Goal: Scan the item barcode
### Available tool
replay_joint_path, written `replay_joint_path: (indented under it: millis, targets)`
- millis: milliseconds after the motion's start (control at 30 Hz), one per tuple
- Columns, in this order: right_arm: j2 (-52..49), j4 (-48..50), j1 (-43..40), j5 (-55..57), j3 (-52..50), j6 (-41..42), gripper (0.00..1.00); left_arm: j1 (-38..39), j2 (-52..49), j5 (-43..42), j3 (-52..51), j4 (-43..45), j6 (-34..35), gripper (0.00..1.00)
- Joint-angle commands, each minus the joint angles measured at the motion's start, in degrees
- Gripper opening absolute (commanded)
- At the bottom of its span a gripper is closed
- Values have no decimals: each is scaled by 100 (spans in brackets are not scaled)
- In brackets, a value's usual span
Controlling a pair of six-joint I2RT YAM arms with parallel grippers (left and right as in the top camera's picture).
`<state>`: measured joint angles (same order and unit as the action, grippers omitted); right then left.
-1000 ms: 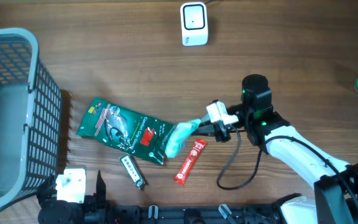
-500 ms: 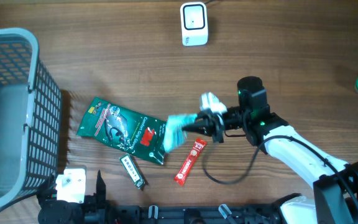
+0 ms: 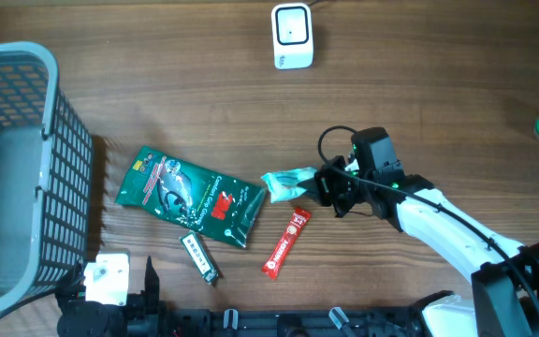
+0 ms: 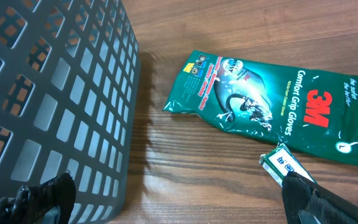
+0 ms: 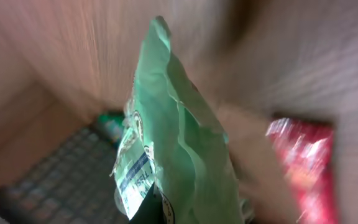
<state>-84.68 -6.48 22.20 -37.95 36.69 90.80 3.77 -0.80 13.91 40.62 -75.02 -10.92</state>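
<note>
the pale green packet [image 3: 286, 184] is soft and crinkly, with a small white label on its side. the right gripper [image 3: 322, 185] pinches one end, so it sticks out sideways. the white scanner [image 3: 292, 36] sits well apart from it, standing alone.

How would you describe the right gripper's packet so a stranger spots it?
From the grey basket, go right past the dark green glove pack. The pale mint packet beyond it, by the red sachet, alone is pinched in the right gripper.
</note>
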Motion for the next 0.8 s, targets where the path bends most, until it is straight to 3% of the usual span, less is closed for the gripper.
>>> replay_joint_path:
  millis: [0,100,433,767]
  targets:
    - [-31,216,9,-1600,44,1784,4,24,37,57,9,15,-90,100]
    - [-31,249,9,-2870,44,2782,4,24,37,57,9,15,-90,100]
    - [-31,503,-321,-3543,44,2782,5,24,37,57,9,15,-90,100]
    - [-31,-1287,-1279,-3375,61,2782,5,24,37,57,9,15,-90,100]
